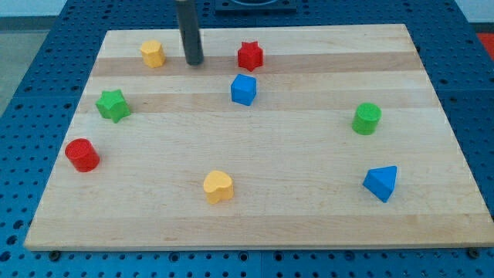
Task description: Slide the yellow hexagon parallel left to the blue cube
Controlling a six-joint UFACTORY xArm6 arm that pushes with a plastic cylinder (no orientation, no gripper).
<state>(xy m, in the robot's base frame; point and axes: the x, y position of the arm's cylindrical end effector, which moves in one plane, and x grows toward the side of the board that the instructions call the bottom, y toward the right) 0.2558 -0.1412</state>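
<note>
The yellow hexagon [153, 53] sits near the view's top left of the wooden board [255, 224]. The blue cube [243, 89] lies to its right and a little lower, near the top middle. My tip [194, 62] stands on the board between them, just right of the yellow hexagon and apart from it, and up-left of the blue cube.
A red star [250, 55] sits just above the blue cube. A green star [113, 105] and a red cylinder [82, 154] are at the left. A yellow heart [218, 187] is at the bottom middle. A green cylinder [367, 118] and a blue triangle [381, 183] are at the right.
</note>
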